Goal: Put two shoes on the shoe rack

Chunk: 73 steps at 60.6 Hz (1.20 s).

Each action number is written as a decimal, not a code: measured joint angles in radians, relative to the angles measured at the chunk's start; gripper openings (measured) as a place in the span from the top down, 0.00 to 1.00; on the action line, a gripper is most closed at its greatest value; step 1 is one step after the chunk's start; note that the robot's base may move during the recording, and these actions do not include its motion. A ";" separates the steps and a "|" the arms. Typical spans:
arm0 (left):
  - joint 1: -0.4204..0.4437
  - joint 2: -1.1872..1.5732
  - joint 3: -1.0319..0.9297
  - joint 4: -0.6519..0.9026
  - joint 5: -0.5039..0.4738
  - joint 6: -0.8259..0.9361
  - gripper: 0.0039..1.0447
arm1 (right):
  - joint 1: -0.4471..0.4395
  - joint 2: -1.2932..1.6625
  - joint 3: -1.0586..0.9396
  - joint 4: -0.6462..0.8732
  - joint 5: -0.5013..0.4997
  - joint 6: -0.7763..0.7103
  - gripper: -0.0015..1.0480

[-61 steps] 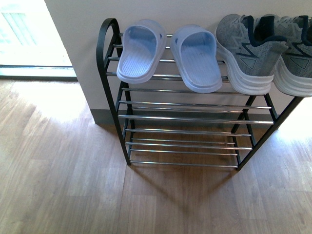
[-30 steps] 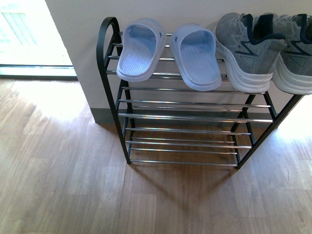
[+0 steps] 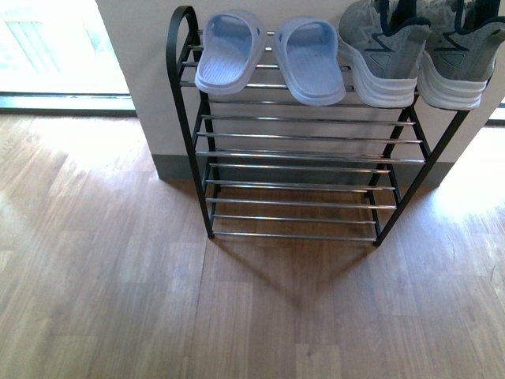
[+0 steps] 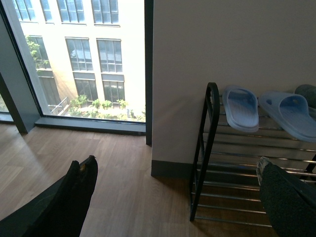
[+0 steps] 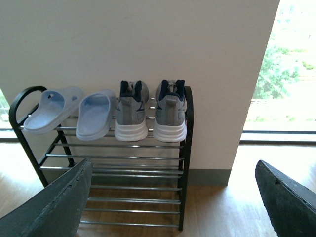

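Both grippers are spread wide and carrying nothing, as far as I can read them from here. Through the right wrist camera I see the right gripper (image 5: 173, 202) with its two dark fingers (image 5: 59, 202) far apart, framing the shoe rack (image 5: 187, 123) from a distance; the left gripper (image 4: 173, 197) shows the same wide stance in its own wrist camera, well back from the rack's arched side frame. Neither arm appears in the front view.

The two shoes sit on the rack's top tier, at the end away from the arched frame that the front view shows: the left shoe (image 3: 383, 51) just beside the pale blue slippers (image 3: 272, 51), the right shoe (image 3: 458, 51) touching or nearly touching it on the far side. I judge the placing done, with the arms standing off so as not to knock anything.

Each shoe's long axis runs across the rods, from the wall outward. The right wrist camera shows navy collars and white heel soles facing the room, so the toes point at the wall. That crosswise lie lets several rods carry each sole; the heels overhang the front rod slightly, which I would watch, though they look settled.
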 joint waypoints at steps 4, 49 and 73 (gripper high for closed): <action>0.000 0.000 0.000 0.000 0.000 0.000 0.09 | 0.000 0.000 0.000 0.000 0.000 0.000 0.09; 0.000 0.000 0.000 0.000 0.000 0.000 0.09 | 0.000 0.000 0.000 0.000 -0.002 0.000 0.09; 0.000 0.000 0.000 0.000 0.000 0.000 0.09 | 0.000 0.000 0.000 0.000 -0.003 0.000 0.09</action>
